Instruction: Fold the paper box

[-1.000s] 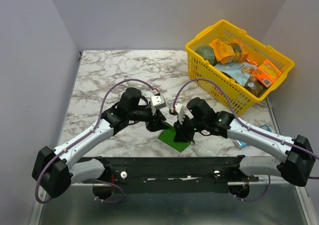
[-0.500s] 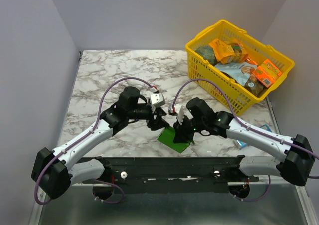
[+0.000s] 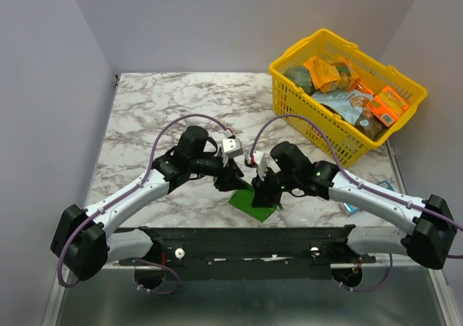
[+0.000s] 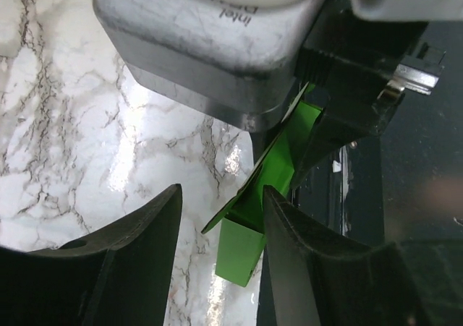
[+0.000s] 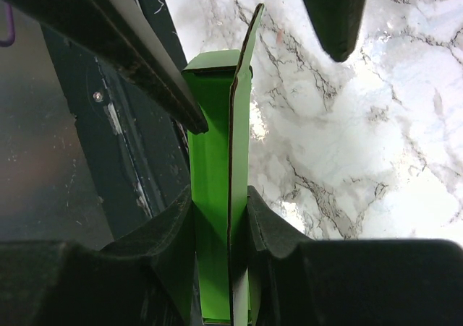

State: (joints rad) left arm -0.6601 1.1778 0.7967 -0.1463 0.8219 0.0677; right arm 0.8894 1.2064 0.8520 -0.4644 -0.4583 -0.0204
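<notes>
Paper box (image 3: 252, 200): bright green thin card, matte, sharp creases. It sits near the front edge of the table (image 3: 159, 109) (glossy marble look, white w/ grey veins), right btwn the two grippers.

Right gripper (image 5: 221, 217): black fingers clamped on the card. It's pinched edge-on, so the sheet stands upright in the wrist view. One folded panel makes a narrow rectangular channel beside the main sheet, and the cut edge shows a thin brownish line.

Left gripper (image 4: 221, 196): jaws apart. Its curved matte-black fingers sit either side of the card's lower flap. The card lies close to the finger on that view's right (can't tell if touching). On the other side there's a clear gap w/ marble showing.

A grey camera housing (image 4: 210, 44) w/ rounded corners sits just above the card in the left wrist view.

Yellow plastic basket (image 3: 278, 66): lattice walls, at the table's far right corner, well apart from the box. It holds orange and pale blue packs.
</notes>
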